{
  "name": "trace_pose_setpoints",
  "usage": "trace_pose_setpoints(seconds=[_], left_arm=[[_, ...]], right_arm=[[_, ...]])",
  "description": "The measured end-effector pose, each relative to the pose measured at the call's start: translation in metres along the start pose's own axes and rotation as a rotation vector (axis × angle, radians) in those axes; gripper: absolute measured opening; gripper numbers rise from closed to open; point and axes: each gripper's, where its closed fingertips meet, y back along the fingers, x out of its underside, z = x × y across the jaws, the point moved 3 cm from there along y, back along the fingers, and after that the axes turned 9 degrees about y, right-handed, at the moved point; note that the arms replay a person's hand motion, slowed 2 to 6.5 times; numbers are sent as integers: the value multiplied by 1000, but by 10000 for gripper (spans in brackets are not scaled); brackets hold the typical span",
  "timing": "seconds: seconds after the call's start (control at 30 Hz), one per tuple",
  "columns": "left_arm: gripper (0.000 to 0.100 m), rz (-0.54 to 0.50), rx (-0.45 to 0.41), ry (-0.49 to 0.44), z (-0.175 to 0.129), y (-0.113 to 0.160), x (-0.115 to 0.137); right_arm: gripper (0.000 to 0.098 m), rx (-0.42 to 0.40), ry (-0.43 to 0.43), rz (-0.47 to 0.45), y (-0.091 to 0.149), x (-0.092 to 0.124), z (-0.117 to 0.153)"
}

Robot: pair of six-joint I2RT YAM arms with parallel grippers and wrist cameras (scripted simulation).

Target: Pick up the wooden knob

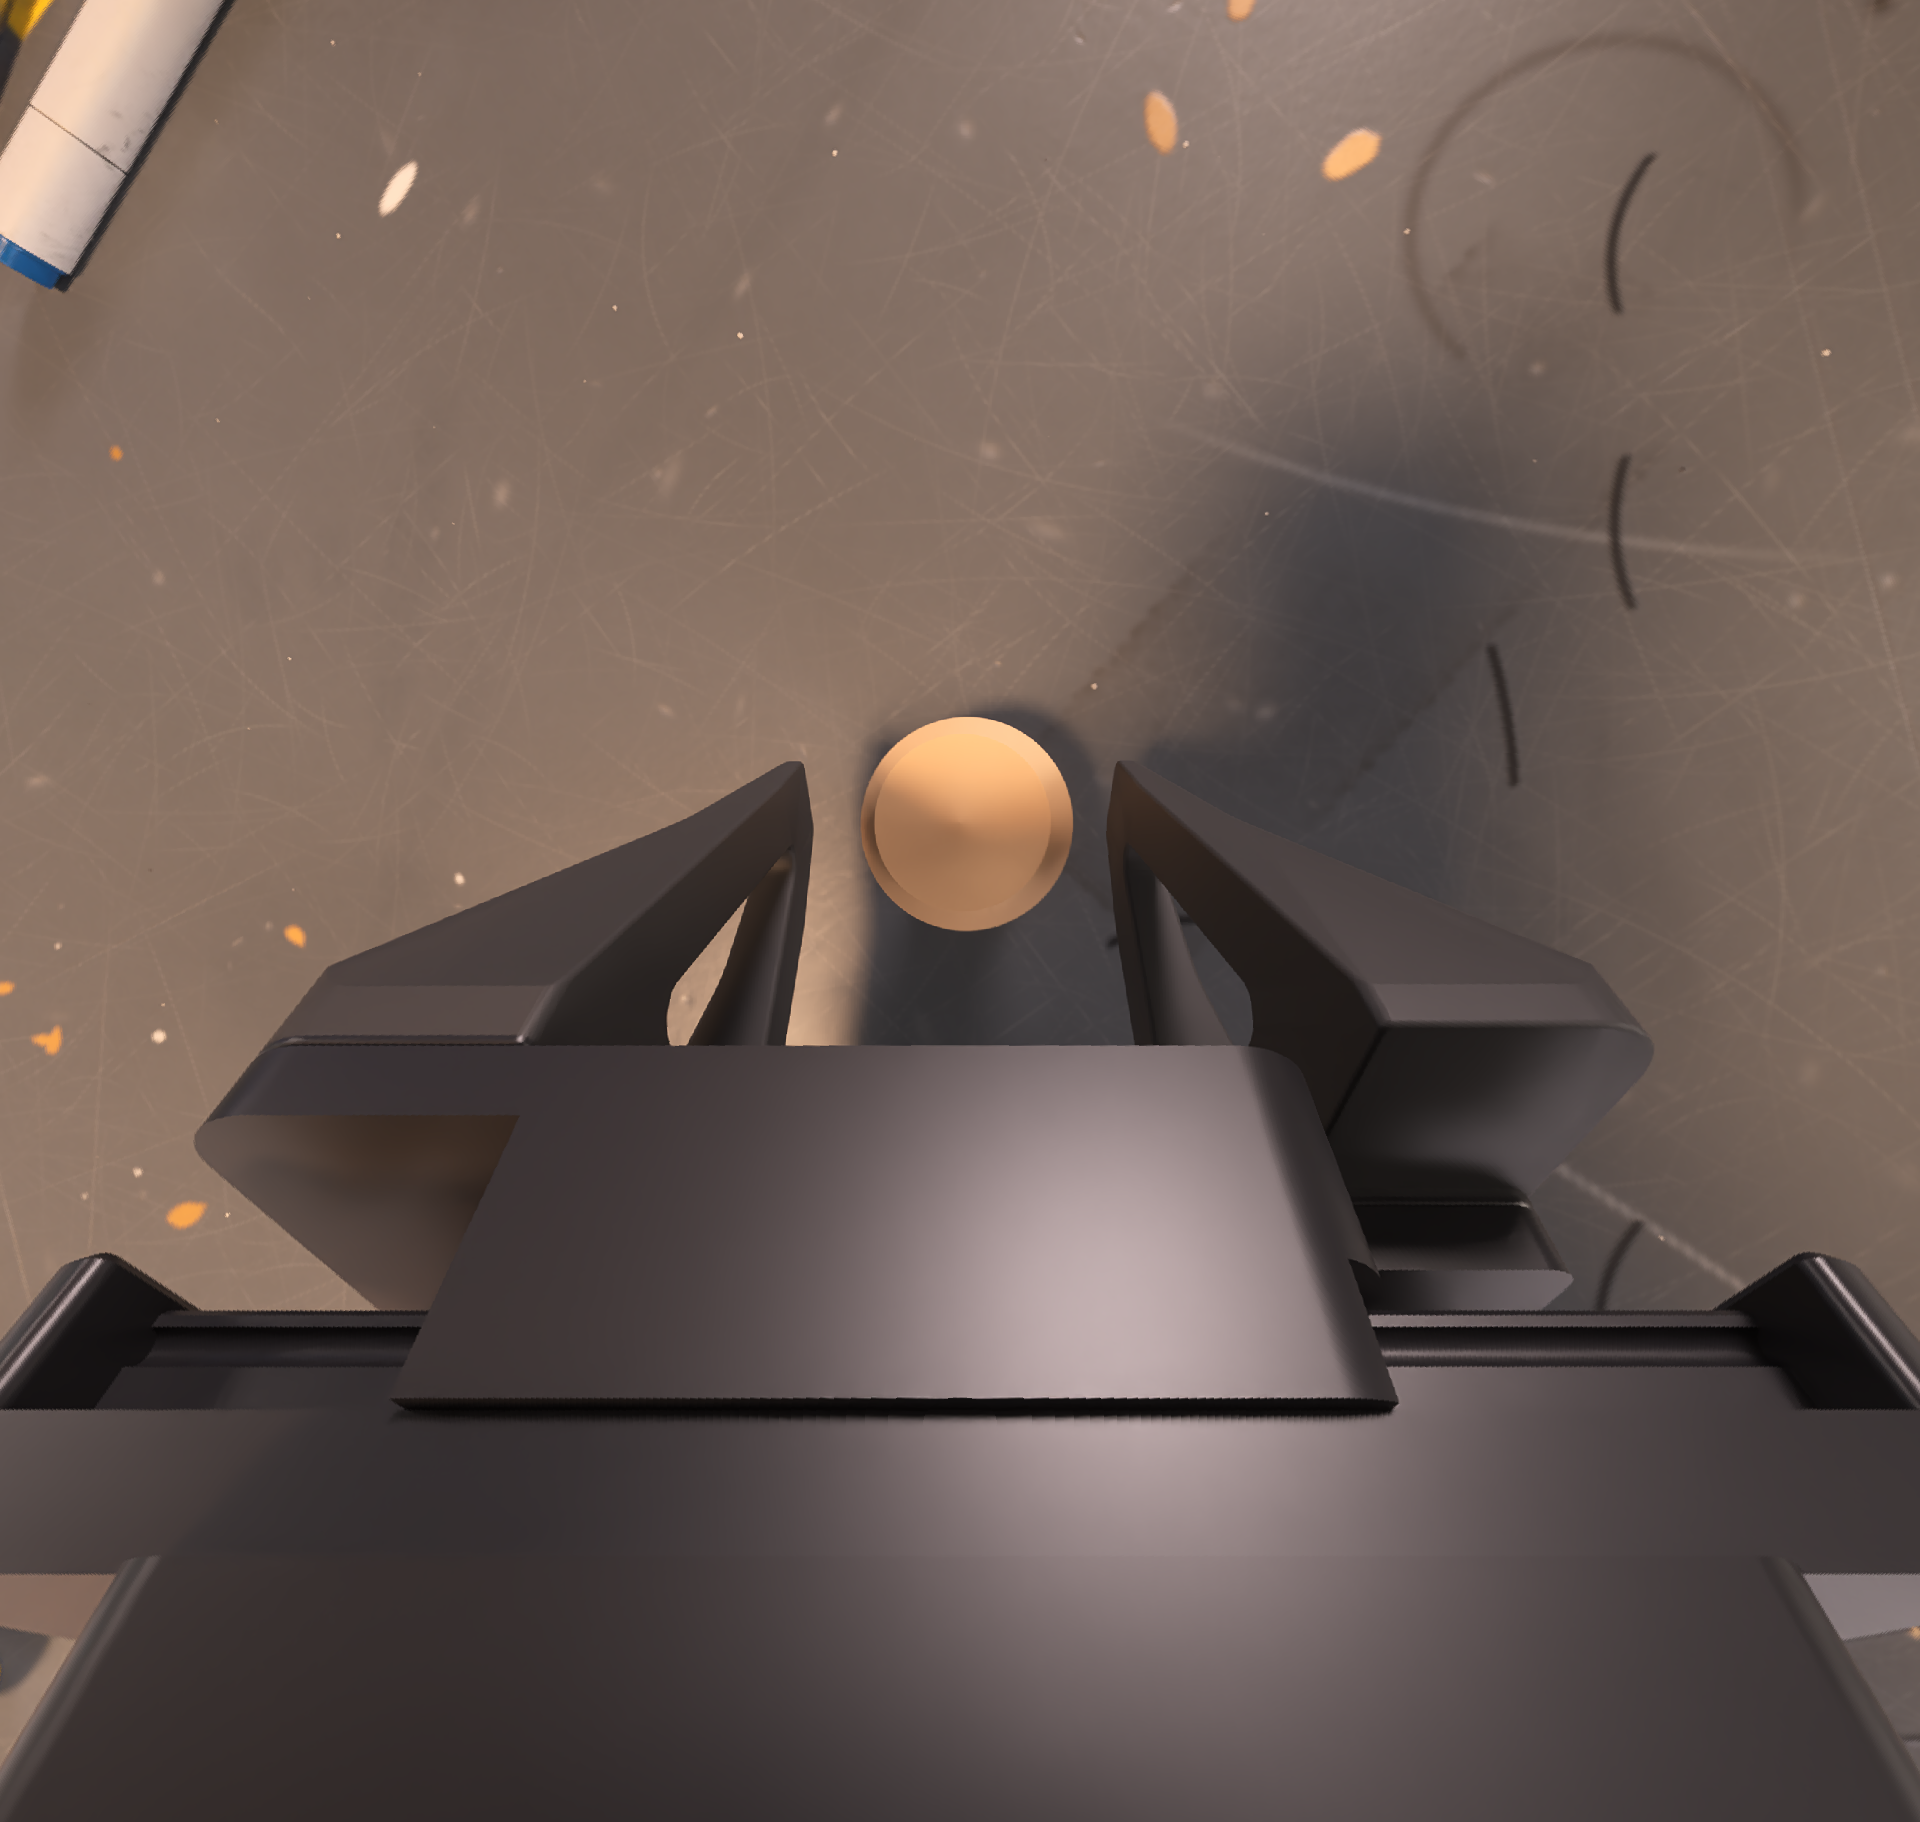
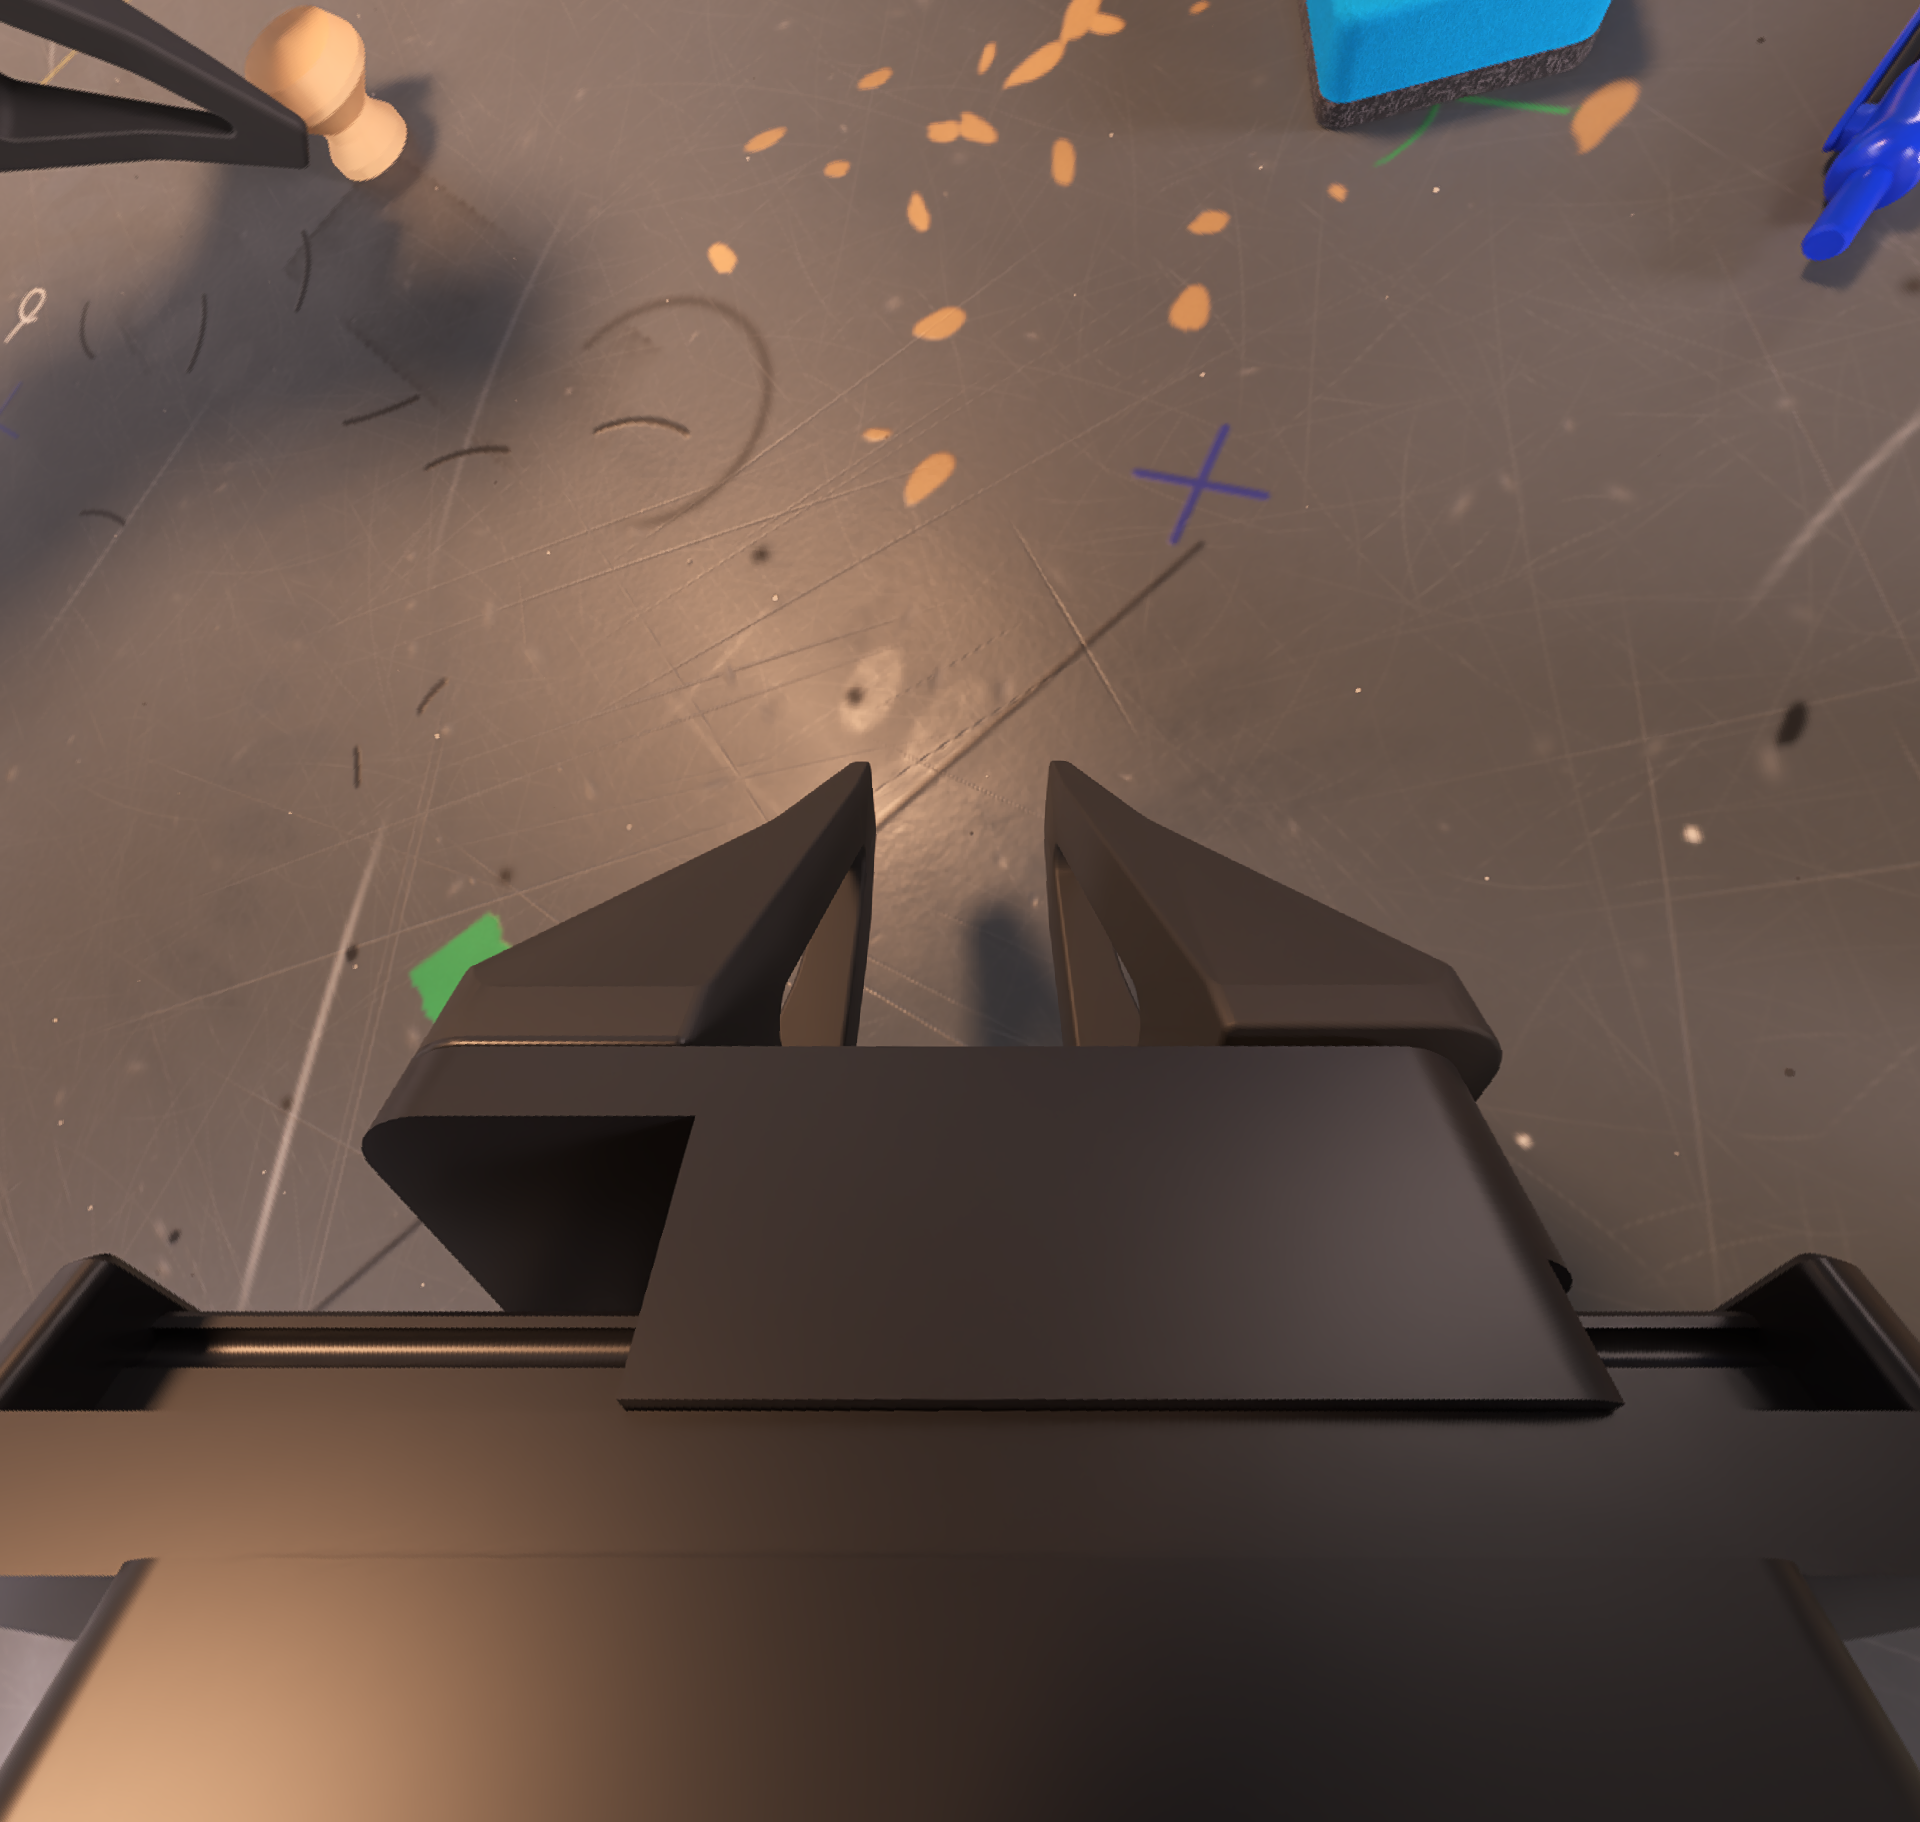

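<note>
Straddling the wooden knob [image 1: 966, 823], left claw [image 1: 961, 816] is spread, a finger on either side with a slim gap each way, not touching. Knob stands upright on the scratched grey bench [image 1: 623, 525], round head up, seen top-down. Right wrist view shows same knob [image 2: 327, 89] far left between those fingers. Right claw [image 2: 959, 785] hangs over bare bench, fingers parted, holding nothing. White marker [image 1: 114, 79] far upper left; blue eraser block [image 2: 1455, 6] and blue plastic piece [image 2: 1870, 151] upper right.
</note>
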Motion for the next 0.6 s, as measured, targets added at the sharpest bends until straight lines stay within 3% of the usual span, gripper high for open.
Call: trace_pose_setpoints(seconds=[0.3, 0.6], left_arm=[[479, 17, 8, 3, 3, -9, 3], [388, 20, 37, 13, 2, -11, 3]], right_arm=[[274, -1, -3, -5, 2, 1, 2], [268, -13, -16, -9, 4, 2, 3]])
